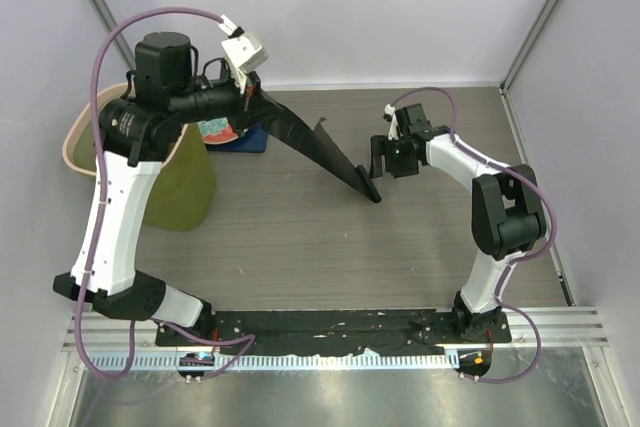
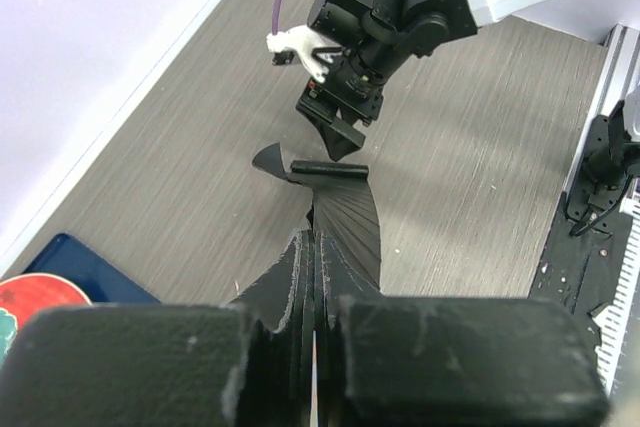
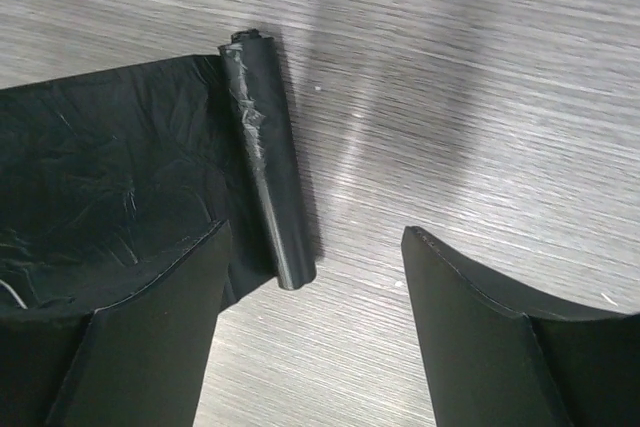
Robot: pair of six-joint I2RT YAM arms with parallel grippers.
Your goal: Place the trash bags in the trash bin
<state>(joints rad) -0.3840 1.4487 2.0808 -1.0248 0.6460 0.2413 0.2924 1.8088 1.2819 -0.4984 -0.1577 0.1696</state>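
Observation:
A black trash bag (image 1: pixel 315 147) stretches taut from my left gripper (image 1: pixel 252 97) down to the table, and its rolled end (image 1: pixel 372 192) rests on the wood. The left gripper (image 2: pixel 318 319) is shut on the bag's pleated upper end (image 2: pixel 345 222), held above the table. My right gripper (image 1: pixel 388 163) is open, hovering just right of the rolled end (image 3: pixel 270 177), which lies nearer its left finger (image 3: pixel 150 327). The olive-green trash bin (image 1: pixel 185 187) with its pale rim (image 1: pixel 72 142) stands at the left, under the left arm.
A dark blue mat (image 1: pixel 245 140) with a red-and-teal plate (image 1: pixel 215 130) lies just right of the bin; both show in the left wrist view, mat (image 2: pixel 85 265) and plate (image 2: pixel 35 297). White walls close the table at back and sides.

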